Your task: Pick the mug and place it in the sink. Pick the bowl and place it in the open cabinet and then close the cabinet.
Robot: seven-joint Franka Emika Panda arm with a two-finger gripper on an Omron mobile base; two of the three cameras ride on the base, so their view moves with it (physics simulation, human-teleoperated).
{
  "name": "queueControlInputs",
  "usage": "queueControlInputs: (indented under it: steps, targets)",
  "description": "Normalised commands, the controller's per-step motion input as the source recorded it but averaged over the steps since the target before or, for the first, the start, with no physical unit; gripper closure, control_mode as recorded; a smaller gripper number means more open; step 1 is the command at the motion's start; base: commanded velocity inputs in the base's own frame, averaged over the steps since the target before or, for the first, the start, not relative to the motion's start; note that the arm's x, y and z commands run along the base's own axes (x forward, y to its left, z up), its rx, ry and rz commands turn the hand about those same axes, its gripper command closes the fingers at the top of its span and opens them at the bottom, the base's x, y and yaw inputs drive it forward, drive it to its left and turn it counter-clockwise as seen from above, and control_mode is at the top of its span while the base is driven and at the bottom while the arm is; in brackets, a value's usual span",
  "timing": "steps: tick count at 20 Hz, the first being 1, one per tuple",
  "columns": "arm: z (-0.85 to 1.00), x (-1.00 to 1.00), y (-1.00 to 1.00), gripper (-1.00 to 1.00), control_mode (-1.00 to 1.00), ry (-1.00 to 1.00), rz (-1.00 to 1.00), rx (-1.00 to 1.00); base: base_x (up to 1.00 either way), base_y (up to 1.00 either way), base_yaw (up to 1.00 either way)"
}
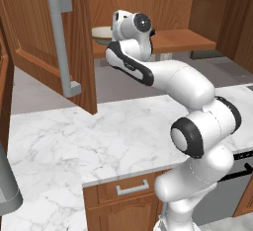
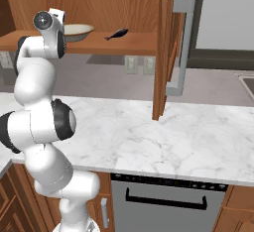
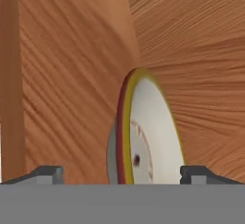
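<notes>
- Up on the wall, the cabinet (image 1: pixel 163 8) is the biggest thing here. It is brown wood and it is open. One door (image 1: pixel 54 37) swings out over the surface on one side, and in the right base view the other door (image 2: pixel 166 47) hangs open too.
- Each door has a long grey handle (image 2: pixel 181 47) that runs up and down.
- The surface (image 1: pixel 99 136) is white marble and lies below the cabinet.
- The white arm (image 1: pixel 188 92) reaches up from below and bends into the cabinet.
- The shelf (image 2: pixel 134 42) inside the cabinet is flat wood.
- The bowl (image 2: pixel 77 30) sits on that shelf, near the arm's end. So I think the bowl part of the job is done.
- A small dark thing (image 2: pixel 116 34) lies on the shelf too, beside the bowl. I cannot tell what it is.
- In the hand view the bowl (image 3: pixel 150 132) looks tipped on its side, but that is just the camera turned. The bowl is right in front of the gripper (image 3: pixel 122 173), between the two tips.
- The jaws are wide apart. Each tip stands clear of the bowl, so nothing is held.
- Next, I think, the arm must pull straight back out, away from the bowl, and then push a door shut. The doors lie out to the sides of the hand, so it has to back out before it can reach them.
</notes>
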Motion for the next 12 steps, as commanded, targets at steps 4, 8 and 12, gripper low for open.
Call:
queueControlInputs:
  steps: [4, 8, 12]
  targets:
    - [0.0, -0.94, -0.2, -1.0, -1.0, -0.05, 0.0, 0.0, 0.0, 0.0, 0.0]
    - [0.0, -1.0, -0.21, -1.0, -1.0, -0.04, 0.0, 0.0, 0.0, 0.0, 0.0]
    - [0.0, -0.91, -0.3, -1.0, -1.0, -0.03, 0.0, 0.0, 0.0, 0.0, 0.0]
